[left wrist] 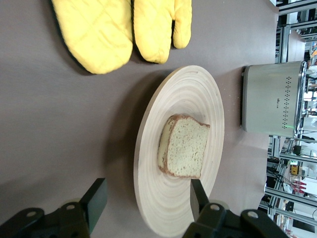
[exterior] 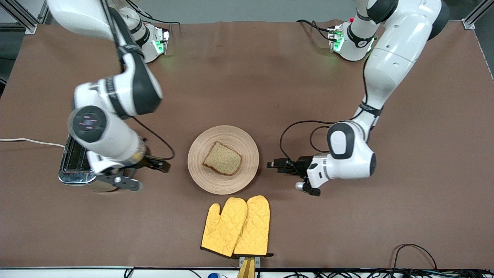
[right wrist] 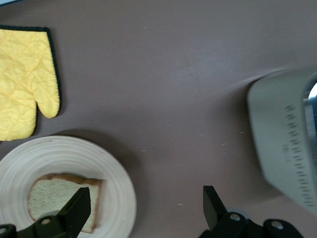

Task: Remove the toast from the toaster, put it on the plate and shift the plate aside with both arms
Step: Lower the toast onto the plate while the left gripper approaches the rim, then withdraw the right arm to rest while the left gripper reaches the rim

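beside plate, left pincer open, empty

A robotics lab; aluminium framing surrounds the brown table.

A silver toaster stands on the brown table toward the right arm's end, a white cord running off from it. Two yellow quilted oven mitts lie side by side near the front edge.
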Action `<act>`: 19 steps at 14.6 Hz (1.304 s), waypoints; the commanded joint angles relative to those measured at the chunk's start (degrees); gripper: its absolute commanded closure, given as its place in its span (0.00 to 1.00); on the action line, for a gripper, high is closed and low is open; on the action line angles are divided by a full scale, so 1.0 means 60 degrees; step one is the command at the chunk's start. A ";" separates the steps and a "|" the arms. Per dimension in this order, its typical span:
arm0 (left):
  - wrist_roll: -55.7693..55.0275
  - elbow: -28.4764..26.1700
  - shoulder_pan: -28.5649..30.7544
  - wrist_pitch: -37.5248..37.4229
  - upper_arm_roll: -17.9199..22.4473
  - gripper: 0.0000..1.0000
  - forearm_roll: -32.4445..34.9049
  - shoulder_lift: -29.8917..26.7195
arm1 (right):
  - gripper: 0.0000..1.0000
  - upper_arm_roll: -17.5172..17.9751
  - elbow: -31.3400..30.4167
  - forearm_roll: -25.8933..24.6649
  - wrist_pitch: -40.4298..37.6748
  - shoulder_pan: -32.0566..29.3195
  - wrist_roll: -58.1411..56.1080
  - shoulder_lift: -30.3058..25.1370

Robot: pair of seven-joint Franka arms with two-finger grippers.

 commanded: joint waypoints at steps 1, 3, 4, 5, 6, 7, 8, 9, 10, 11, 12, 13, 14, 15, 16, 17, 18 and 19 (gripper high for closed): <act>0.0638 0.0120 -0.0154 0.0271 -0.0001 0.36 -0.0545 0.0439 | 0.00 0.0153 -0.1046 0.0155 -0.0114 -0.0742 -0.1044 -0.1070; 0.0698 0.0120 -0.0227 0.0271 -0.0016 0.40 -0.0764 0.0557 | 0.00 0.0153 -0.1676 0.0155 -0.0100 -0.1298 -0.1807 -0.1700; 0.0698 0.0120 -0.0343 0.0271 -0.0016 0.41 -0.1012 0.0587 | 0.00 0.0153 -0.2013 0.0155 -0.0100 -0.1533 -0.2129 -0.2036; 0.0713 0.0106 -0.0417 0.0271 -0.0001 0.43 -0.1290 0.0630 | 0.00 0.0168 -0.2379 0.0170 -0.0085 -0.1796 -0.2509 -0.2417; 0.0771 0.0120 -0.0461 0.0271 -0.0001 0.44 -0.1467 0.0747 | 0.00 0.0168 -0.2774 0.0170 -0.0013 -0.2031 -0.2818 -0.2841; 0.0844 0.0120 -0.0491 0.0271 -0.0016 0.45 -0.1614 0.0792 | 0.00 0.0168 -0.2995 0.0170 -0.0012 -0.2192 -0.3053 -0.3164; 0.0946 0.0120 -0.0549 0.0271 -0.0001 0.47 -0.1746 0.0865 | 0.00 0.0168 -0.3084 0.0170 -0.0113 -0.2354 -0.3418 -0.3443; 0.1034 0.0120 -0.0564 0.0271 -0.0001 0.49 -0.1849 0.0909 | 0.00 0.0168 -0.3274 0.0170 -0.0129 -0.2529 -0.3798 -0.3765; 0.1093 0.0120 -0.0564 0.0271 -0.0016 0.50 -0.1908 0.0953 | 0.00 0.0168 -0.3580 0.0170 -0.0114 -0.2719 -0.4194 -0.4145; 0.1108 0.0120 -0.0564 0.0271 -0.0016 0.51 -0.1923 0.0997 | 0.00 0.0153 -0.3917 0.0170 -0.0100 -0.2939 -0.4531 -0.4526; 0.1108 0.0135 -0.0564 0.0271 -0.0016 0.53 -0.1995 0.1026 | 0.00 0.0153 -0.4210 0.0170 -0.0100 -0.3072 -0.4593 -0.4922; 0.1108 0.0120 -0.0579 0.0285 -0.0016 0.56 -0.2054 0.1041 | 0.00 0.0139 -0.4402 0.0170 -0.0143 -0.3058 -0.4593 -0.5303; 0.1108 0.0120 -0.0579 0.0286 -0.0001 0.57 -0.2098 0.1070 | 0.00 0.0153 -0.4462 0.0170 -0.0347 -0.3044 -0.4593 -0.5553; 0.1123 0.0135 -0.0579 0.0286 -0.0016 0.57 -0.2099 0.1128 | 0.00 0.0168 -0.4433 0.0170 -0.0595 -0.3029 -0.4593 -0.5657; 0.1123 0.0135 -0.0593 0.0271 -0.0016 0.59 -0.2099 0.1158 | 0.00 0.0182 -0.4390 0.0141 -0.0772 -0.3029 -0.4550 -0.5774; 0.1123 0.0135 -0.0637 0.0285 -0.0016 0.61 -0.2113 0.1158 | 0.00 0.0182 -0.4331 0.0068 -0.0831 -0.3044 -0.4622 -0.5848; 0.1108 0.0135 -0.0637 0.0286 -0.0001 0.63 -0.2113 0.1173 | 0.00 0.0168 -0.4084 0.0053 -0.1035 -0.3058 -0.4623 -0.5805; 0.1123 0.0135 -0.0637 0.0286 -0.0016 0.65 -0.2113 0.1187 | 0.00 0.0139 -0.3719 0.0053 -0.1458 -0.3087 -0.4623 -0.5761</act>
